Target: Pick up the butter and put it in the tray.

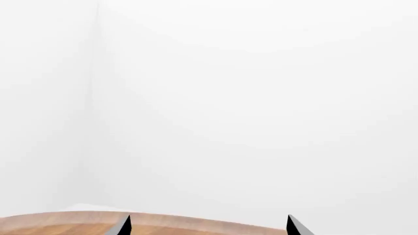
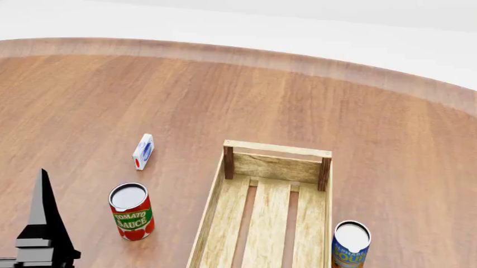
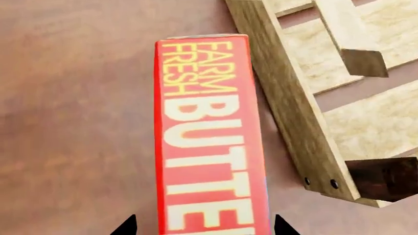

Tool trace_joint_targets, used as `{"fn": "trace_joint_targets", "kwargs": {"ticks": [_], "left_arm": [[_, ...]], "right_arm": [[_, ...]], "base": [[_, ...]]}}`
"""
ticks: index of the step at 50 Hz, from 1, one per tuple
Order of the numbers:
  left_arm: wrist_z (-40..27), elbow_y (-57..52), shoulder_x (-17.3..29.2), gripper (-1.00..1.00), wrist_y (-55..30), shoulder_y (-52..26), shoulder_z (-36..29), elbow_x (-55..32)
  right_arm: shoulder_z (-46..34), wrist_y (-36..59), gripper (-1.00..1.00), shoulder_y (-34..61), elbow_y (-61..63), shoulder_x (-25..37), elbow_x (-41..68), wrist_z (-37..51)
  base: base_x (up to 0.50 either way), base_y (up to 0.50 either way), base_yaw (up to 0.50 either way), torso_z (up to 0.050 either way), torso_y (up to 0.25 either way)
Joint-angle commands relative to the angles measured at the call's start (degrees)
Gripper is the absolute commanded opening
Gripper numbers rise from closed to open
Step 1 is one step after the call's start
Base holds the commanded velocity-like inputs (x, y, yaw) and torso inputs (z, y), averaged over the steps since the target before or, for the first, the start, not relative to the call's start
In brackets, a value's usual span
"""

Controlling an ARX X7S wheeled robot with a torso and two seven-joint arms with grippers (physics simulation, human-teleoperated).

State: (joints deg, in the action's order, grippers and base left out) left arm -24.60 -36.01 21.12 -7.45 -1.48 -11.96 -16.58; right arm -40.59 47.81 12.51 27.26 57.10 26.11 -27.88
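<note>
Butter (image 3: 209, 142) lies on the bench just beside the tray (image 3: 287, 112). Right fingers (image 3: 132, 226) apart, straddling its narrow width. Stiff light carton, probably slick; I'd pinch the long sides.

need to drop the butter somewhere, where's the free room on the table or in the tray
The tray floor is bare. Open table stretches behind the tray and the small white-and-blue carton. It is tighter between the tomato sauce can and the tray, and where the butter lies close beside the tray's outer wall.

red butter (image 3: 209, 142) carton flat on wood, just beside empty slatted tray (image 3: 287, 112)
</note>
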Motion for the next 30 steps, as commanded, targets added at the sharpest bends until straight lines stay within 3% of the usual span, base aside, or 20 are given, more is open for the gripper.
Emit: {"fn": "trace_joint_targets", "kwargs": {"ticks": [1, 6, 7, 15, 30], "left_arm": [[-0.10, 0.24, 0.15, 1.00, 0.35, 0.02, -0.02, -0.12], [-0.20, 0.05, 0.32, 1.00, 0.24, 0.01, 0.09, -0.33], [-0.25, -0.01, 0.46, 1.00, 0.24, -0.02, 0.44, -0.59], [-0.43, -0.02, 0.47, 1.00, 0.33, 0.12, 0.11, -0.35], [-0.72, -0.33, 0.83, 1.00, 0.01, -0.10, 0.41, -1.05]], "right_arm": [[-2.36, -1.61, 1.00, -1.54, -2.77, -1.13, -1.39, -0.55], [-2.04, -1.60, 1.00, -3.19, -2.69, -0.40, -0.87, 0.59], [-2.13, -1.35, -1.00, -4.63, -3.19, 0.19, -1.01, 1.77], [-0.56, -3.54, -1.00, -7.94, -3.36, 1.90, 0.25, 3.93], [0.12, 0.14, -1.00, -5.47, 3.98, 3.86, 0.65, 4.76]], "base": [[0.00, 0.00, 0.00, 0.000, 0.000], [0.00, 0.00, 0.00, 0.000, 0.000], [0.00, 0.00, 0.00, 0.000, 0.000], [0.00, 0.00, 0.00, 0.000, 0.000], [0.00, 0.00, 0.00, 0.000, 0.000]]}}
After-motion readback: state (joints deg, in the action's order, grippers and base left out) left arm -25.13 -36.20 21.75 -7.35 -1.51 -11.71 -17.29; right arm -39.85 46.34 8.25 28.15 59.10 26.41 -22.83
